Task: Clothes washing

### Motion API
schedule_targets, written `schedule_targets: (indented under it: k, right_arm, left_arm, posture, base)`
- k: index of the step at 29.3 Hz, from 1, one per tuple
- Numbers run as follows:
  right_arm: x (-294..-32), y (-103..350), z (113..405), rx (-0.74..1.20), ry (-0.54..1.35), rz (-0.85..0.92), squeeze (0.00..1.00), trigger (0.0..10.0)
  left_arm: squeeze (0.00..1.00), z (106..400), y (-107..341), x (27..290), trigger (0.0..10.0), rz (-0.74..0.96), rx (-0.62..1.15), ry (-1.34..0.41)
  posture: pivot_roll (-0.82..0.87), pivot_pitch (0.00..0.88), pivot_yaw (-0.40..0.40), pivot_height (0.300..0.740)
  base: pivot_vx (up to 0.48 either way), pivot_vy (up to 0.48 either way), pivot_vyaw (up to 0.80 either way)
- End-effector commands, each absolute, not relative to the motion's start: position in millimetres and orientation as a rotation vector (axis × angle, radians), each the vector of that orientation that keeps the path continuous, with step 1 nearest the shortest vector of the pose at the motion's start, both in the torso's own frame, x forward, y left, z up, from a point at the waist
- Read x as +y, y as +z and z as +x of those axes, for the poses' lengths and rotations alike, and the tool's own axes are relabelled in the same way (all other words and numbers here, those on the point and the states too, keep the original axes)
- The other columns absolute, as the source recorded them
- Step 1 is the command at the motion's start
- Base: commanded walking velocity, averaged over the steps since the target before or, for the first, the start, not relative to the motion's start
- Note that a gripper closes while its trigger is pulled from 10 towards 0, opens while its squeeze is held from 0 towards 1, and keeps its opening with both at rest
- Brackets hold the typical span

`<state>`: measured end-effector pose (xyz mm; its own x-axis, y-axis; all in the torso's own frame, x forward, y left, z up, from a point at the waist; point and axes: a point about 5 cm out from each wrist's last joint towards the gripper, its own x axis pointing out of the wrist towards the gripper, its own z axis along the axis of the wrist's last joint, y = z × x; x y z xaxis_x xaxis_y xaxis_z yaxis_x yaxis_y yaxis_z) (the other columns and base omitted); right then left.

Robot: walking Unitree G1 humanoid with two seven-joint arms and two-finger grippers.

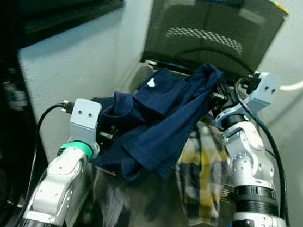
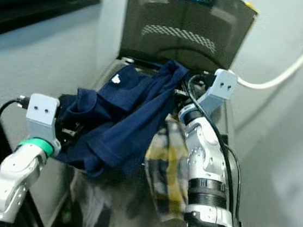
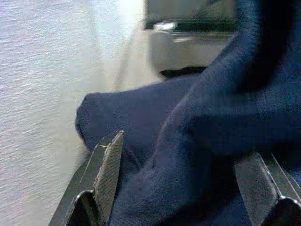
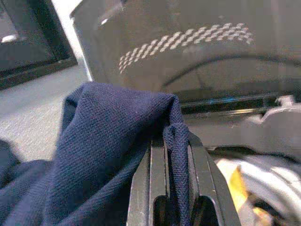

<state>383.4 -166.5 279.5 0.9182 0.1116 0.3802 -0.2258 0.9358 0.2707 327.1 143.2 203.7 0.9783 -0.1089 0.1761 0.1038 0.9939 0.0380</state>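
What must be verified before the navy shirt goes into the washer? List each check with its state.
1. Washer lid raised: ok.
2. Right gripper pinching the navy shirt: ok, a fold sits between shut fingers.
3. Left gripper gripping the shirt: cannot tell; cloth lies between spread fingers.
4. Shirt free of the plaid garment: cannot tell; it hangs against it.
5. Drum opening free: cannot tell, cloth hides it.

The draped navy blue cotton shirt point(image 1: 156, 119) hides the washer's opening. It also covers part of the yellow-checked cloth point(image 1: 202, 177).

Navy shirt point(image 1: 156, 122) — between both arms
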Motion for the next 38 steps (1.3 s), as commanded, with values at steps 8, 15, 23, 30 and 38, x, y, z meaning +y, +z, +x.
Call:
schedule_targets:
  k: [8, 15, 23, 30, 38]
  right_arm:
    - [-163.3, 287.6, 381.7, -0.405, 0.185, 0.296, 0.0, 10.0]
    - [-162.3, 286.9, 381.0, -0.404, 0.188, 0.296, 0.0, 10.0]
    - [-161.3, 287.3, 381.2, -0.404, 0.188, 0.299, 0.0, 10.0]
    - [-160.1, 287.2, 381.2, -0.402, 0.192, 0.302, 0.0, 10.0]
    - [-160.1, 287.5, 380.6, -0.403, 0.191, 0.308, 0.0, 10.0]
  left_arm:
    - [0.0, 325.6, 201.7, 149.5, 10.0, 0.038, -0.174, -0.078]
    - [0.0, 325.3, 200.9, 151.0, 10.0, 0.013, -0.167, -0.07]
    - [0.0, 324.6, 202.9, 153.1, 10.0, -0.076, -0.159, -0.076]
    - [0.0, 323.7, 203.2, 152.9, 10.0, -0.069, -0.164, -0.089]
    - [0.0, 323.3, 202.5, 153.0, 10.0, -0.027, -0.158, -0.098]
  posture:
    - [0.01, 0.0, -0.013, 0.74]
    - [0.02, 0.0, -0.018, 0.74]
    - [0.02, 0.0, -0.021, 0.74]
    - [0.02, 0.0, -0.021, 0.74]
    - [0.02, 0.0, -0.016, 0.74]
  base:
    - [0.0, -0.48, 0.0]
    - [0.0, -0.322, 0.0]
    - [0.0, 0.36, 0.0]
    - [0.0, 0.411, 0.0]
    - [0.0, 0.0, 0.0]
